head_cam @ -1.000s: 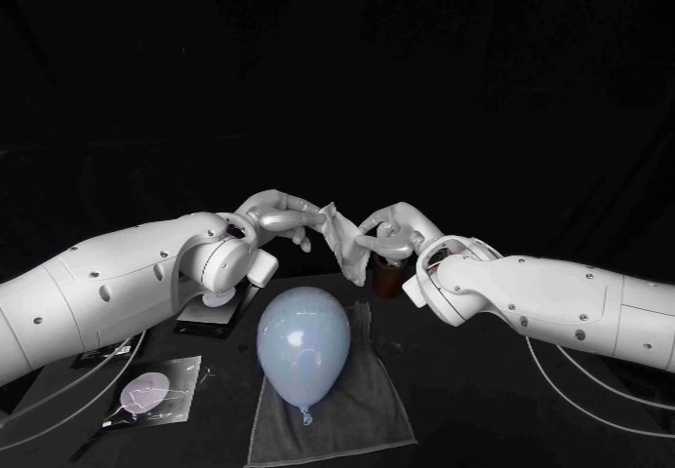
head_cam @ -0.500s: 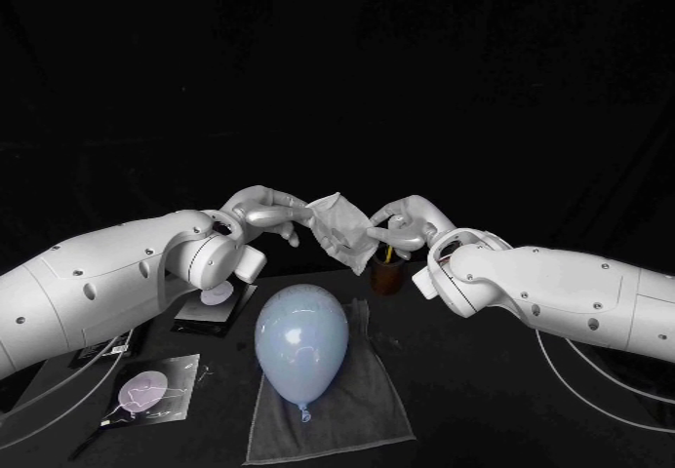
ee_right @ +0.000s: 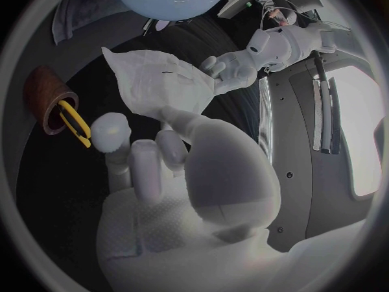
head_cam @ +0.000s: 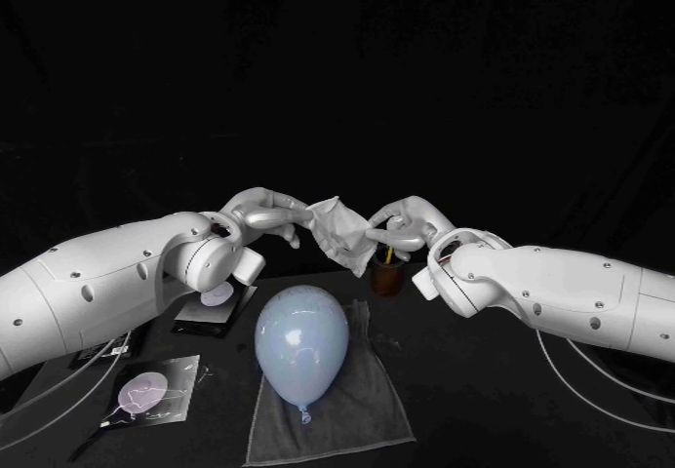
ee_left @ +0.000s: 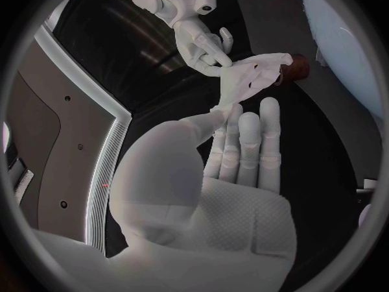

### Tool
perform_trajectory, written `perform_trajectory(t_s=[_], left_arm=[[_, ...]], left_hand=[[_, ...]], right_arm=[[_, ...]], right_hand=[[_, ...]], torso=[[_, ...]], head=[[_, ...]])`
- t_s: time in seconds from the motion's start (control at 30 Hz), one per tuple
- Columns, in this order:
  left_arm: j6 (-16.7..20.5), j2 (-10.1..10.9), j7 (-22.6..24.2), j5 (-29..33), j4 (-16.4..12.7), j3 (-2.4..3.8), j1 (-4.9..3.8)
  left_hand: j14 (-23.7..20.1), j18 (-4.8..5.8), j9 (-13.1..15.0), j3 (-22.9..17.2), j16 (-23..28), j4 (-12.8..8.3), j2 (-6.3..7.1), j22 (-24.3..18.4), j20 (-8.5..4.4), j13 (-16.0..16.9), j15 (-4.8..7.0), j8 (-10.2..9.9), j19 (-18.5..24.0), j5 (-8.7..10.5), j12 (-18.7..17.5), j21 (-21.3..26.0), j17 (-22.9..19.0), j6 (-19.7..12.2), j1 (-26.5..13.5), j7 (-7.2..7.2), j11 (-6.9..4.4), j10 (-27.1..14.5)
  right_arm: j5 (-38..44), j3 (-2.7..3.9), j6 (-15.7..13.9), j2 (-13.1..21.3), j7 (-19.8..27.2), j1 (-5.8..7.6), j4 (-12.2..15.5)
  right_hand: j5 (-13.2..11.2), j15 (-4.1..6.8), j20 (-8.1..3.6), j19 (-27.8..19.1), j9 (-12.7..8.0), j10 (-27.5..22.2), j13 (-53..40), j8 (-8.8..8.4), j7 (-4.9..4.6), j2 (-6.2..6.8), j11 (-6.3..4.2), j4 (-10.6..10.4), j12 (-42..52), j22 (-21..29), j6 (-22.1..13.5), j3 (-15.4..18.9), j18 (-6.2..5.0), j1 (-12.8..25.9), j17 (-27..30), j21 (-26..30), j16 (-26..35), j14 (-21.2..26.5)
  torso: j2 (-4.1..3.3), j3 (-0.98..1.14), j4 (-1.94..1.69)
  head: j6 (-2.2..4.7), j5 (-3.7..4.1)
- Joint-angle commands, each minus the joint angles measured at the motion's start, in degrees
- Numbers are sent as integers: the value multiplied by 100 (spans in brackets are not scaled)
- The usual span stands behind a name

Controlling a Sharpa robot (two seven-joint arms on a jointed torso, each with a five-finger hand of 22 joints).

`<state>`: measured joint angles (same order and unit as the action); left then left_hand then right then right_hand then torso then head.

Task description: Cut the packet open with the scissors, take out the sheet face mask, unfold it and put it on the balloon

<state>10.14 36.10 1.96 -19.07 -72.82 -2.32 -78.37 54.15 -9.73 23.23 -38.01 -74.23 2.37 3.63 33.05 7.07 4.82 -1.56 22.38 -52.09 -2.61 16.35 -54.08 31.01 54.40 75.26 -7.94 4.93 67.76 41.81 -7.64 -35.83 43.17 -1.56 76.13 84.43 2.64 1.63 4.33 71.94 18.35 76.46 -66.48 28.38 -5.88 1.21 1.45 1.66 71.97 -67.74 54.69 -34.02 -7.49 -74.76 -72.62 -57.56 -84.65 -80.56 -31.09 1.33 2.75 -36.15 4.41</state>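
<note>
A brown round cup (head_cam: pixel 387 281) holding yellow-handled scissors (head_cam: pixel 387 255) stands just beyond a smooth pale-blue oval balloon (head_cam: pixel 301 341) lying on grey cloth (head_cam: pixel 359 419). Above them, the left hand (head_cam: pixel 264 214) and right hand (head_cam: pixel 401 222) each pinch the crumpled white sheet face mask (head_cam: pixel 337 229).

Black table (head_cam: pixel 471 400), grey towel (head_cam: pixel 363 409), brown cup (head_cam: pixel 387 280)

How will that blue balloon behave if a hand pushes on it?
Probably very light: it is an inflated balloon. Its rounded body lies unheld on the grey towel, so it may roll or skid aside. The towel might slow that a little.
</note>
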Motion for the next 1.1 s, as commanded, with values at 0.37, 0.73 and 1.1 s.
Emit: perform_trajectory(t_s=[0.37,0.73,1.1], left_arm=[[-450,4,62,58,-60,3,-5],[-453,31,40,65,-72,3,-5],[-247,69,124,231,-81,2,-3]], left_hand=[[-80,-63,928,81,17,41,-63,-13,28,-7,-26,-2,73,-16,-73,53,-5,-58,7,-37,11,-74],[-45,-73,927,93,-16,66,-117,-13,36,0,-26,-49,42,-18,-94,45,-2,-132,42,-59,14,-29],[-25,-78,929,87,-31,44,-135,-9,34,4,-23,-69,18,-18,-110,34,-3,-153,97,-65,13,-5]], right_arm=[[-140,8,85,-28,63,22,-32],[-226,9,40,9,94,37,-11],[-264,9,88,68,77,40,59]], right_hand=[[14,20,-1,-28,128,-6,28,22,-1,-20,2,0,-42,9,30,-66,-22,37,13,56,-8,-3],[14,20,-1,-29,129,-10,35,24,-1,-20,3,5,-50,9,26,-77,-22,40,9,57,-8,-5],[14,20,-1,-29,131,-11,35,28,-2,-19,3,11,-52,7,20,-89,-22,44,13,55,-6,-2]], torso=[[1,2,1],[4,3,2],[0,1,1]], head=[[-1,-11],[7,-13],[-28,21]])
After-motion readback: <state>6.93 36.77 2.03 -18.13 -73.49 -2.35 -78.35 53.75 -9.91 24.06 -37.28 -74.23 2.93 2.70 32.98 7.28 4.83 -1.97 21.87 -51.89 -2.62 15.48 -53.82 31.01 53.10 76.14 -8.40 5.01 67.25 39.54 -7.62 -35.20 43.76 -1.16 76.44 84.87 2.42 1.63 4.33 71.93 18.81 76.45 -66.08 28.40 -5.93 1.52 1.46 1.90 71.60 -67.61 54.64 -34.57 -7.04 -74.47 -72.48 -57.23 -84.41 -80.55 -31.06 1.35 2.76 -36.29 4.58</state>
